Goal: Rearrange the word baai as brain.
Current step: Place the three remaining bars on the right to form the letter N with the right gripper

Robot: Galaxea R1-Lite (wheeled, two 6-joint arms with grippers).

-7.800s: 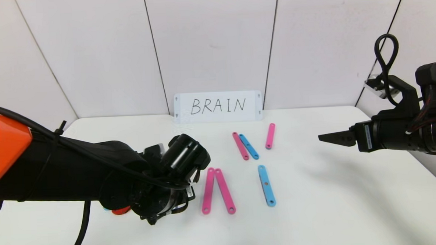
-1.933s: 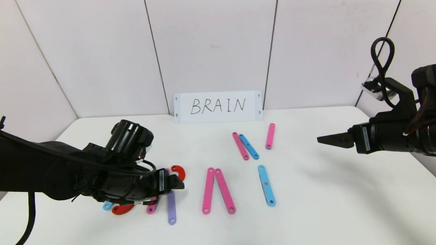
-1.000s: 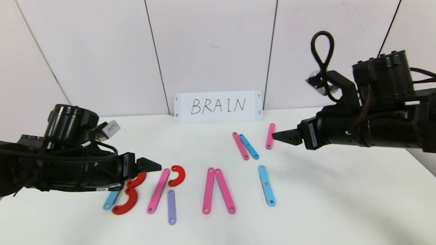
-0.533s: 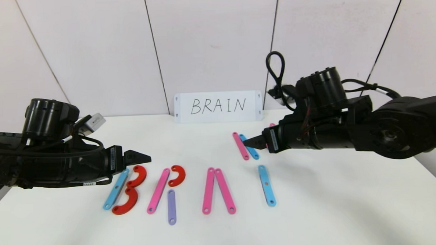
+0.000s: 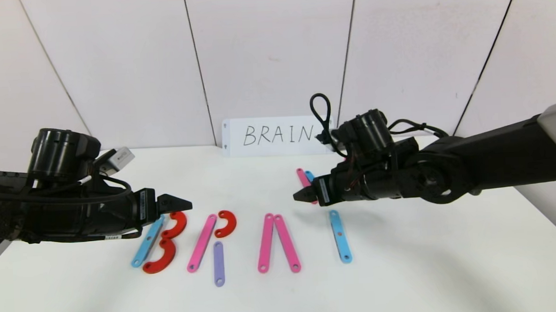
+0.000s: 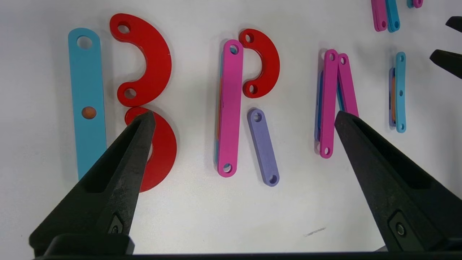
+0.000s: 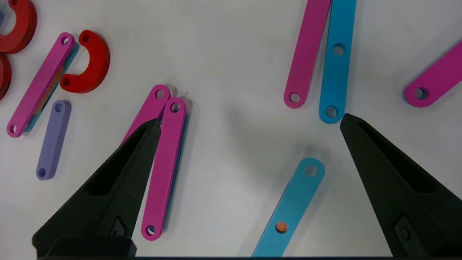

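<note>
On the white table [image 5: 404, 263] lie a blue bar [image 5: 148, 241] with two red arcs [image 5: 177, 224], then a pink bar [image 5: 202, 243] with a red arc [image 5: 228, 223] and a purple bar [image 5: 219, 263]. To the right are two pink bars [image 5: 266, 242] leaning together and a lone blue bar [image 5: 340, 236]. My left gripper [image 5: 184, 206] hovers open and empty above the red arcs; it also shows in the left wrist view [image 6: 243, 115]. My right gripper [image 5: 301, 196] is open and empty beside a spare pink bar [image 7: 306, 54] and a spare blue bar [image 7: 337, 61].
A white card reading BRAIN [image 5: 278, 135] stands against the back wall. Another pink bar [image 7: 433, 81] lies beyond the spare pair; my right arm hides it in the head view. White wall panels close the back and sides.
My right arm has swung left and lower, its tip now over the spare pink and blue bars. My left arm drew back left off the letters and now holds still.
</note>
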